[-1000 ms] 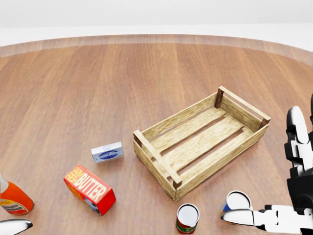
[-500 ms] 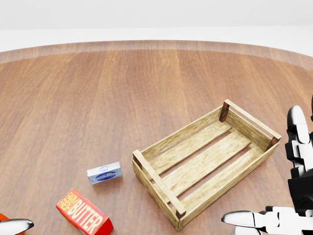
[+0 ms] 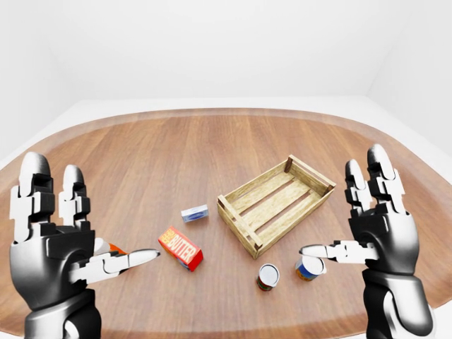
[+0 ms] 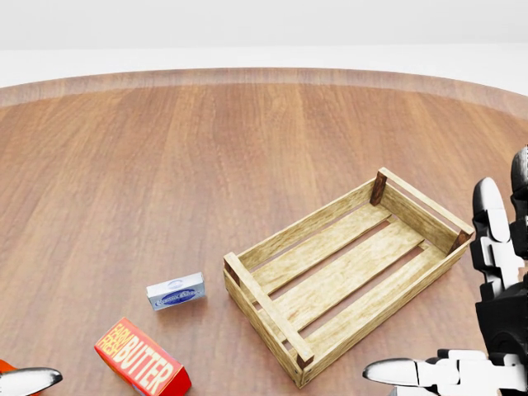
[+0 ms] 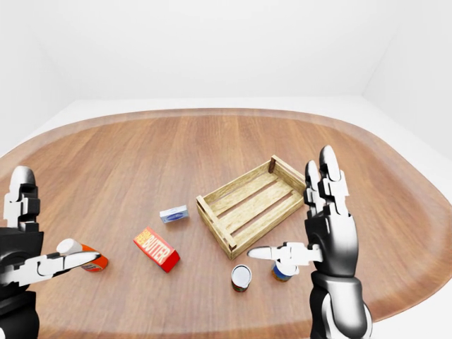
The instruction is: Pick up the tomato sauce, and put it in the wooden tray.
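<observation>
The tomato sauce, a small can with a red and green label and a white top (image 3: 268,277), stands upright on the round wooden table, below the wooden tray (image 3: 277,203) in the left-eye view. The tray is empty and lies askew. My right hand (image 3: 349,219) is open and raised to the right of the can, with its thumb pointing left over a second can. My left hand (image 3: 85,226) is open and raised at the far left. Neither hand holds anything. The head view shows the tray (image 4: 346,276) but not the cans.
A second can with a blue label (image 5: 282,270) stands just right of the tomato sauce, partly behind my right thumb. A red butter box (image 3: 181,248) and a small blue-white box (image 3: 195,213) lie left of the tray. An orange bottle (image 5: 90,261) lies by my left thumb.
The head view has shifted: the tray and boxes sit lower in the picture and both cans have dropped out at the bottom. My right hand has edged slightly left.
</observation>
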You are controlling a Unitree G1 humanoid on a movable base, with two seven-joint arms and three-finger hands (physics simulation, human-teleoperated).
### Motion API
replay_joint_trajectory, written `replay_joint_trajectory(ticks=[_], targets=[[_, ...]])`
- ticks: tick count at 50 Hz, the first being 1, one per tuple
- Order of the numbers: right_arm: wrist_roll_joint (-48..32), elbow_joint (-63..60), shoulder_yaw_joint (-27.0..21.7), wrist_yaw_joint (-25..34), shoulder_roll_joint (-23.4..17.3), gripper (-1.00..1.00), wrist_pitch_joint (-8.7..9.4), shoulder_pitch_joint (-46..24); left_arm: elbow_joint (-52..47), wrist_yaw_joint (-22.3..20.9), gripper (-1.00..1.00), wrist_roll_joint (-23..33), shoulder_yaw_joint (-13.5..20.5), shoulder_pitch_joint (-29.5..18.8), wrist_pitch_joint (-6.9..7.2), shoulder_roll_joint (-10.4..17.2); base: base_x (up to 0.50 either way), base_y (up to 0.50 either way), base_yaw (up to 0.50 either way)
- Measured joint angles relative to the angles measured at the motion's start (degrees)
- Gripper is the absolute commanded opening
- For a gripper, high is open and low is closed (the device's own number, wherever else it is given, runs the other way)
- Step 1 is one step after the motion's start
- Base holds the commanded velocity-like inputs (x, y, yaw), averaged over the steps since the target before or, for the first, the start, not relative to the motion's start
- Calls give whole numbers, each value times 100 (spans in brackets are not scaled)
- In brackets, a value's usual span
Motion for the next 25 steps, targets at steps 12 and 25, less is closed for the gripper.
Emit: replay_joint_trajectory(ticks=[12,25], targets=[[-150,74,280,44,-14,100,0,200,1,3,100,36,-42,22,0,-7,0,0,0],[-240,164,396,132,-10,100,0,391,5,5,100,73,-80,38,0,-19,0,0,0]])
